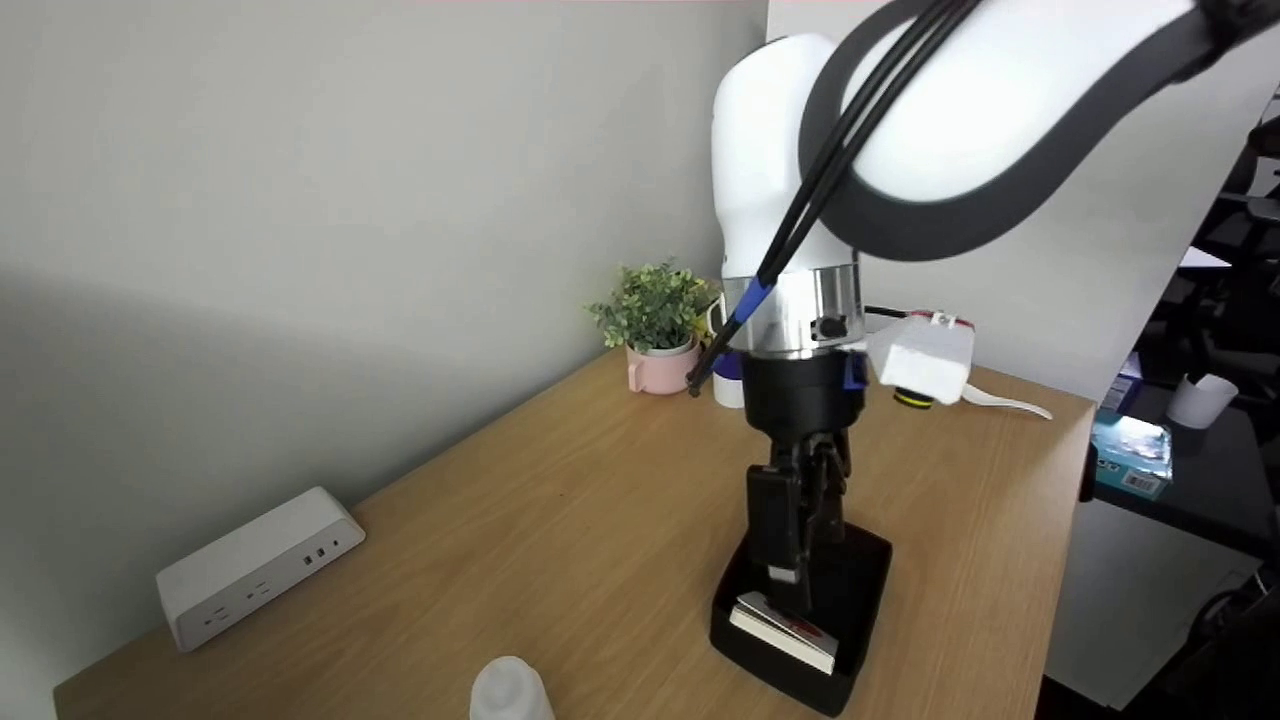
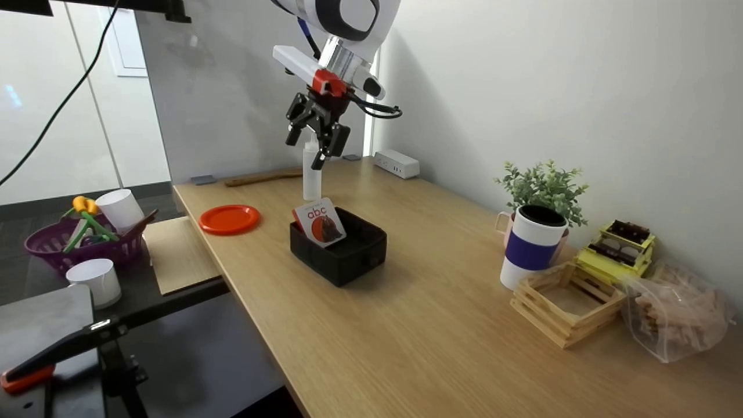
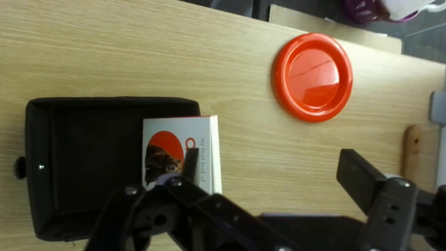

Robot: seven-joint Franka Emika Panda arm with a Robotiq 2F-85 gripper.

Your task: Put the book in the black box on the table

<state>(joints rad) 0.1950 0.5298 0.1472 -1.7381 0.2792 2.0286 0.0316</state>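
Observation:
The black box [image 2: 339, 258] stands on the wood-grain table [image 2: 406, 331]. Inside it, at one end, the book [image 2: 320, 223] is tilted against the wall, its upper edge sticking out above the rim; its white cover carries a red-orange circle. My gripper [image 2: 304, 154] hangs above and apart from both, jaws wide with nothing between them. In the wrist view one finger [image 3: 191, 164] covers part of the book's cover [image 3: 167, 127], while the other finger [image 3: 360, 177] is over bare tabletop. An exterior view has the fingers [image 1: 775, 515] hiding part of the box [image 1: 862, 560].
A red plate [image 2: 229, 219] and a white bottle [image 2: 312, 183] are near the box. Along the wall stand a white power strip [image 1: 262, 565], a potted plant [image 1: 655, 310], a white-and-blue cup [image 2: 531, 247], a wooden crate [image 2: 566, 313] and a plastic bag [image 2: 676, 310].

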